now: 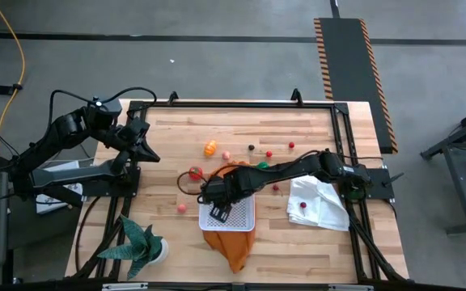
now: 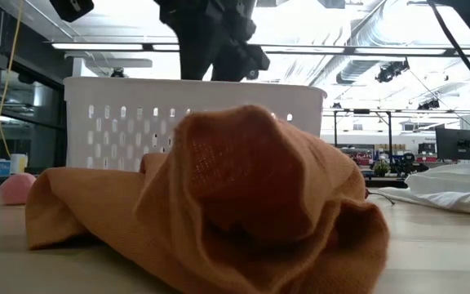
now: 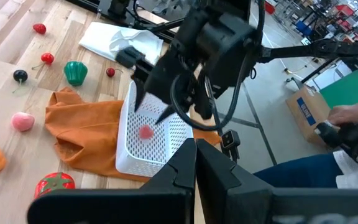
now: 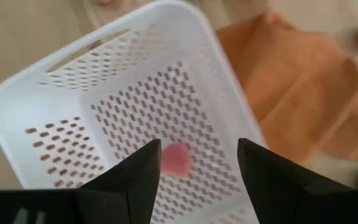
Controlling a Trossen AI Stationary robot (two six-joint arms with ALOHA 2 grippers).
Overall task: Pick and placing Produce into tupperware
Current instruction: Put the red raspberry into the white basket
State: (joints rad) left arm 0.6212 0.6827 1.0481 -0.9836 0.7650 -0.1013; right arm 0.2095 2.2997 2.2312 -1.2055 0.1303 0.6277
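The white tupperware (image 1: 235, 213) stands on an orange cloth (image 1: 233, 244) near the table's front middle. One small pink piece of produce (image 4: 176, 158) lies on its perforated base, also seen in the left wrist view (image 3: 145, 132). My right gripper (image 4: 197, 168) hangs open above the container's inside, pointing steeply down, with nothing between its fingers. More produce lies loose on the table: an orange piece (image 1: 209, 148), a red one (image 1: 195, 173), a green one (image 1: 262, 164), a pink one (image 1: 182, 208). My left gripper (image 3: 196, 163) waits shut at the table's far left.
A white cloth (image 1: 318, 204) with a red piece (image 1: 302, 204) on it lies right of the container. A green spiky potted plant (image 1: 142, 245) stands at the near left. Small red and dark pieces (image 1: 269, 153) dot the far middle. Black rails (image 1: 233, 103) frame the table.
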